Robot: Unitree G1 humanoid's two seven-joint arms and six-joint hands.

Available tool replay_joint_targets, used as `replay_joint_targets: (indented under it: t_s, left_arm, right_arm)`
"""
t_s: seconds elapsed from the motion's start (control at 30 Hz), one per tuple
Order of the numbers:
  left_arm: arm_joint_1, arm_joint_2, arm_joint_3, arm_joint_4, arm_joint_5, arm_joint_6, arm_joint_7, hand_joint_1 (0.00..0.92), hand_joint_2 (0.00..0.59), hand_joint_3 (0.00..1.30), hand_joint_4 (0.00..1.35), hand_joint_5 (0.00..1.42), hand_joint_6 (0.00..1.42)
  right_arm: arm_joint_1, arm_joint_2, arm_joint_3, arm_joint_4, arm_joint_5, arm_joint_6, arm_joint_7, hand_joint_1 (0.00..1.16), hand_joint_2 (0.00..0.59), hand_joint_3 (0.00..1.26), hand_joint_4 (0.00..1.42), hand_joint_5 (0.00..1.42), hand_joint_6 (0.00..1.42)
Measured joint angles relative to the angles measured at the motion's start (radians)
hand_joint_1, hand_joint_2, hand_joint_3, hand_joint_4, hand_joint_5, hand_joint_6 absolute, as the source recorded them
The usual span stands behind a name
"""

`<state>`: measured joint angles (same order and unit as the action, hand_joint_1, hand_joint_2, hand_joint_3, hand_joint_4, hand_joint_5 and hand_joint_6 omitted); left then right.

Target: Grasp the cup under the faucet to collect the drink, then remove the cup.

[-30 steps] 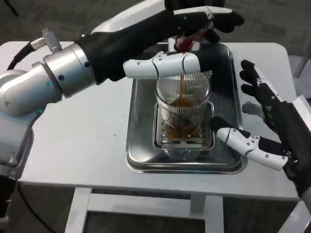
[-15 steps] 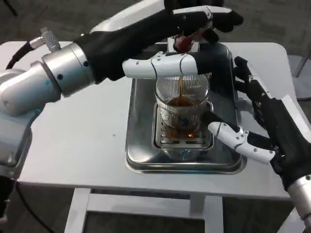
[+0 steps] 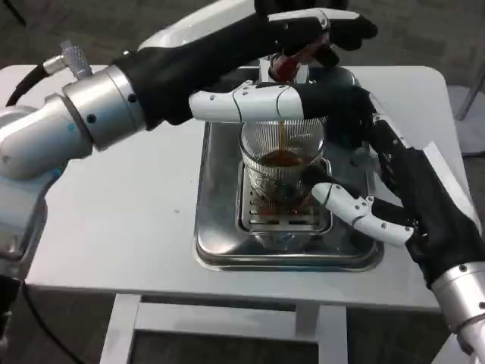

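The ribbed glass cup (image 3: 282, 171) stands upright on the grate of the steel tray (image 3: 220, 227), mouth up, long axis vertical, a brown stream falling into it from the faucet (image 3: 286, 67). The left hand (image 3: 303, 34) reaches over the tap, fingers laid on its lever; how firmly they clamp it I cannot tell. The right hand (image 3: 394, 189) sits just beside the cup with fingers spread, thumb tip near the glass and the others still off to its right. To do this well, it should close evenly around the wall below the rim, keep the cup plumb under the stream, and lift only once the flow stops.
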<state>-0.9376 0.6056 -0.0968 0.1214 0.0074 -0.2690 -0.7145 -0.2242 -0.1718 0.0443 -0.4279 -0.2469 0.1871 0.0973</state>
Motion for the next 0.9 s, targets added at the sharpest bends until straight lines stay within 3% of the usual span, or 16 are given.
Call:
replay_joint_targets:
  t_s: [0.9]
  left_arm:
    - [0.027,0.008,0.013,-0.062,-0.002,0.047,0.001,0.0,0.038,0.17,0.15,0.23,0.25]
  right_arm:
    - [-0.069,0.042,0.023,0.084,0.037,-0.01,0.0,0.6,0.246,0.05,0.05,0.1,0.21]
